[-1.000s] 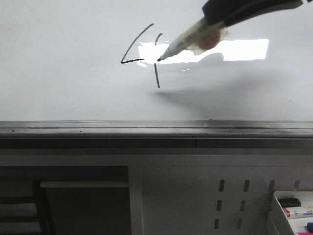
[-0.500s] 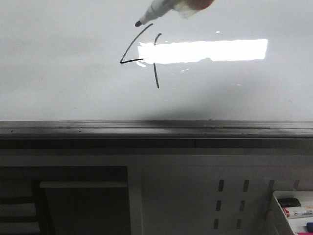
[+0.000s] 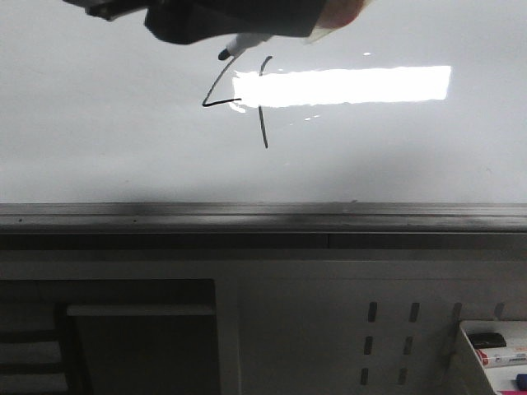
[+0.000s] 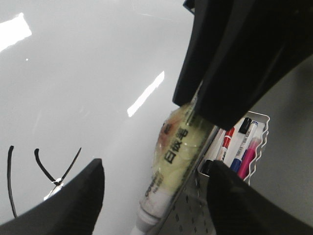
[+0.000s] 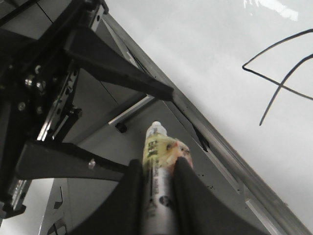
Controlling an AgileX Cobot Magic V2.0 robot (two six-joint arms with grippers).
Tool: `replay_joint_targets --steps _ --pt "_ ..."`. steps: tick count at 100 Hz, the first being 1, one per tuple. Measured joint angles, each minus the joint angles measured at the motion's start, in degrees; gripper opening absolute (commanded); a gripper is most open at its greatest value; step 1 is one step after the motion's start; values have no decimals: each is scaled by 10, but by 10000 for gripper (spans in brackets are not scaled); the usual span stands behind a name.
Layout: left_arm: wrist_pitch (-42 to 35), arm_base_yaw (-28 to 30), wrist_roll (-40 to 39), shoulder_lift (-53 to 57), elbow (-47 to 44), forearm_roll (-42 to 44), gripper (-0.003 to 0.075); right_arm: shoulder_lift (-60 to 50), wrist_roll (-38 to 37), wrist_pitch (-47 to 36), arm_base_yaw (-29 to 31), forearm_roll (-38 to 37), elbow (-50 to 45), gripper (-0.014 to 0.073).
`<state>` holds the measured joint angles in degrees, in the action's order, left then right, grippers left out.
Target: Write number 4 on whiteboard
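My right gripper point(image 5: 159, 171) is clamped on a marker point(image 5: 157, 161), its two dark fingers point(image 5: 188, 196) pressed against the barrel's sides. In the front view the marker's black tip point(image 3: 223, 55) pokes out from under my arm, just above the upper end of the slanted stroke of the number 4 point(image 3: 239, 95); I cannot tell whether it touches the whiteboard point(image 3: 99, 140). The 4 lies on the board just below the tip, crossing the edge of the bright light reflection point(image 3: 354, 85). My left gripper point(image 4: 151, 196) hangs with its fingers point(image 4: 73, 205) spread wide apart, holding nothing, with the marker passing between them and the 4 off to one side.
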<state>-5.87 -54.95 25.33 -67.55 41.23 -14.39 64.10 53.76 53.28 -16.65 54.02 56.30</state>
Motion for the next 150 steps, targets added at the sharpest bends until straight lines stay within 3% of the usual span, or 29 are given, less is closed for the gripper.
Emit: replay_joint_targets --steps 11,35,56,72,81,88,110,132,150 --pt "0 0 0 -9 0 0 392 0 0 0 0 0 0 -53" --pt "-2 0 0 -12 0 1 204 0 0 0 0 0 0 -53" --pt "-2 -1 2 -12 0 7 127 0 0 2 0 0 0 -53" --pt "4 -1 12 -12 0 19 -23 0 0 5 0 -2 0 -52" --pt "7 -3 18 -12 0 25 -20 0 0 8 0 -3 0 -22" --pt "10 -3 18 -12 0 26 -20 0 0 10 0 -3 1 48" --pt "19 14 10 5 -1 -21 -20 -3 0 -1 8 7 5 388" --pt "-2 96 4 88 -61 -121 -20 -33 -1 11 72 3 5 397" --pt "-91 131 2 132 -118 -268 -20 -58 -2 16 95 3 -4 397"
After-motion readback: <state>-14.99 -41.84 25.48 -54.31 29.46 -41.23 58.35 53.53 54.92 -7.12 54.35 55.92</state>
